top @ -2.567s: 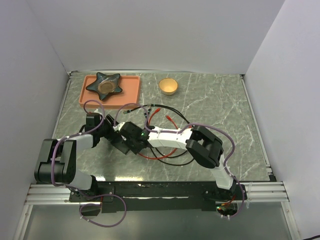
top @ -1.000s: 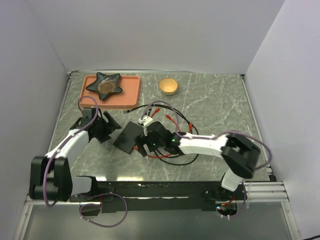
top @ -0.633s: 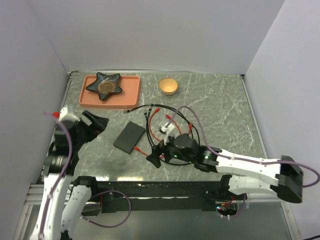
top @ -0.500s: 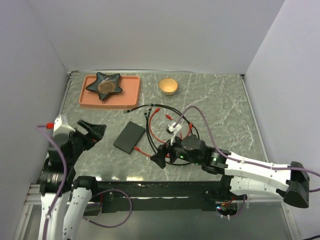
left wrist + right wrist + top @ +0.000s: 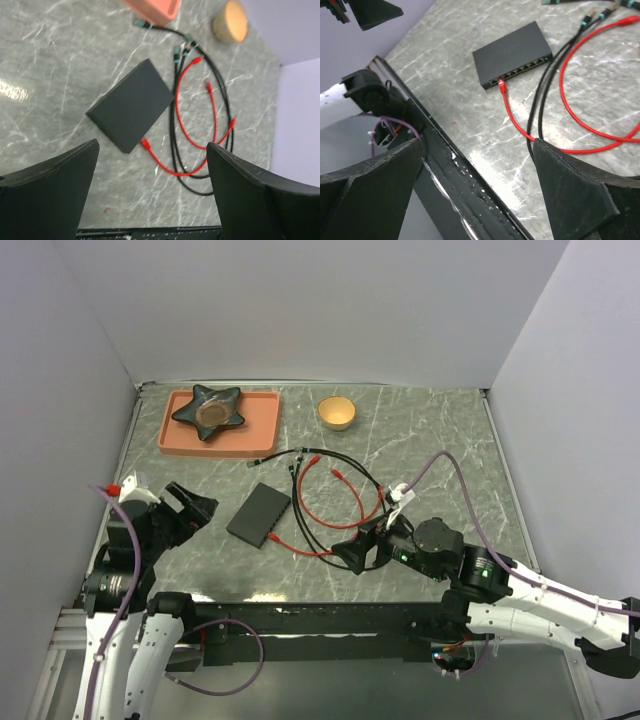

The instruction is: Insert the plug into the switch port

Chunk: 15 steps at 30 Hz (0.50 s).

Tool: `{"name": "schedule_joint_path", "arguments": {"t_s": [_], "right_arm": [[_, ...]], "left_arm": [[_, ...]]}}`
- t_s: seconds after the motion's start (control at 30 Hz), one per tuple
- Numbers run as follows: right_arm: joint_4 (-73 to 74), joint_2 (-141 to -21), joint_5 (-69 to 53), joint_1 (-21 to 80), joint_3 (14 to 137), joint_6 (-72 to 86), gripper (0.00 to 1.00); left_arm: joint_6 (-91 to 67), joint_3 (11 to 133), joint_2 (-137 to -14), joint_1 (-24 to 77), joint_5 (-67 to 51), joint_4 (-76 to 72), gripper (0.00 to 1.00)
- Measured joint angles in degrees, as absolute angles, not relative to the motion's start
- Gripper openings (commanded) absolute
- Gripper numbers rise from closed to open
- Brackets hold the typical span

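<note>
marble table [image 5: 440,440] fills the floor of a white-walled booth. left arm [image 5: 125,560] stands folded up at the near left corner, its gripper [image 5: 193,504] raised off the table, fingers spread wide and holding nothing, aimed toward the middle. right arm [image 5: 520,595] lies low along the near edge from the right, its gripper [image 5: 353,553] also wide apart and bare, off the table, near the closest bend of the wires. pink tray [image 5: 255,430] sits at the far left, with a dark star-shaped dish [image 5: 210,410] on its left half. black switch [image 5: 259,513] lies flat on the table left of centre, between the two grippers and touched by neither, turned at an angle, with its row of sockets on the long edge that faces the right arm. small yellow bowl [image 5: 337,412] stands at the far edge, right of the tray and well apart from the switch. black cables [image 5: 355,475] and a red cable [image 5: 511,114] loop loosely just right of the switch. red plug [image 5: 503,87] meets that socket row near its end, its tip in or against a port [image 5: 499,80]; how deep it sits cannot be told.
</note>
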<state>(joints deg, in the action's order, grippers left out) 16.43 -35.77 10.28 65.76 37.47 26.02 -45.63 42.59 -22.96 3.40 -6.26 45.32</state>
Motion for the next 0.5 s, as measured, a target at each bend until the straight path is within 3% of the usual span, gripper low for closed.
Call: {"name": "schedule_joint_path", "arguments": {"t_s": [0.5], "right_arm": [[25.78,-38.44,15.22,65.69,41.41,27.55,0.99]], "left_arm": [[-45.76,36.4,-28.97,3.4,-12.91,35.35,0.93]]}}
